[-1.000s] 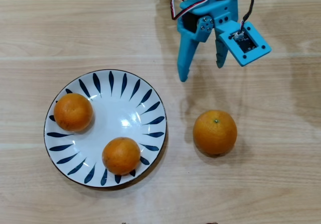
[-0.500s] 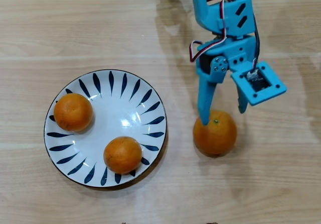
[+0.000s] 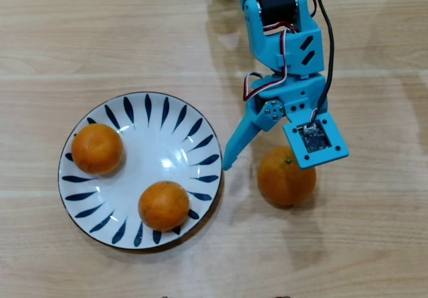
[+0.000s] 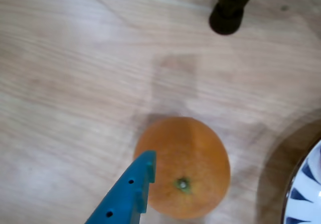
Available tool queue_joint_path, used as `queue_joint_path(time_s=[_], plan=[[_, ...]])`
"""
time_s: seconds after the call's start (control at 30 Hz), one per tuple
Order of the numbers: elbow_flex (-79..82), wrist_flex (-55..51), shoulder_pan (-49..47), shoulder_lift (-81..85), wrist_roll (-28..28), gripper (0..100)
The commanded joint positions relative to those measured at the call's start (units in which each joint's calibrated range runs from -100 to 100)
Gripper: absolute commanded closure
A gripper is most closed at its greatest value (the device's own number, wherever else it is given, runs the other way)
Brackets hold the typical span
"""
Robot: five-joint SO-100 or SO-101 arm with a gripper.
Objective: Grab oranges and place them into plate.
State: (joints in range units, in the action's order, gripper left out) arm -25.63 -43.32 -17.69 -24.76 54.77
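Observation:
Two oranges lie in the plate (image 3: pixel 170 152): one orange (image 3: pixel 97 149) at its left, the other orange (image 3: pixel 162 206) at its lower middle. A third, larger orange (image 3: pixel 284 181) rests on the table right of the plate. My blue gripper (image 3: pixel 264 166) hangs over this orange, open wide. One finger (image 3: pixel 234 147) points down-left, its tip close to the plate's right rim. The other finger is hidden under the wrist camera block (image 3: pixel 314 141), which covers the orange's top edge. In the wrist view the orange (image 4: pixel 193 156) sits just below, with a blue finger (image 4: pixel 128 191) overlapping its left side and the plate's rim (image 4: pixel 306 194) at the lower right.
The surface is a light wooden table (image 3: pixel 361 244). The arm (image 3: pixel 277 24) comes down from the top edge in the overhead view. A dark post (image 4: pixel 228 8) stands on the table at the top of the wrist view.
The arm has come down from the top toward the loose orange. The jaws have spread wider, and one finger has swung left toward the plate. The oranges have not moved.

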Motion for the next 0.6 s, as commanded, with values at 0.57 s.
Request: queue_joint_path(time_s=[0.57], plan=[[15.0, 12.9, -5.8, 0.8, 6.1, 27]])
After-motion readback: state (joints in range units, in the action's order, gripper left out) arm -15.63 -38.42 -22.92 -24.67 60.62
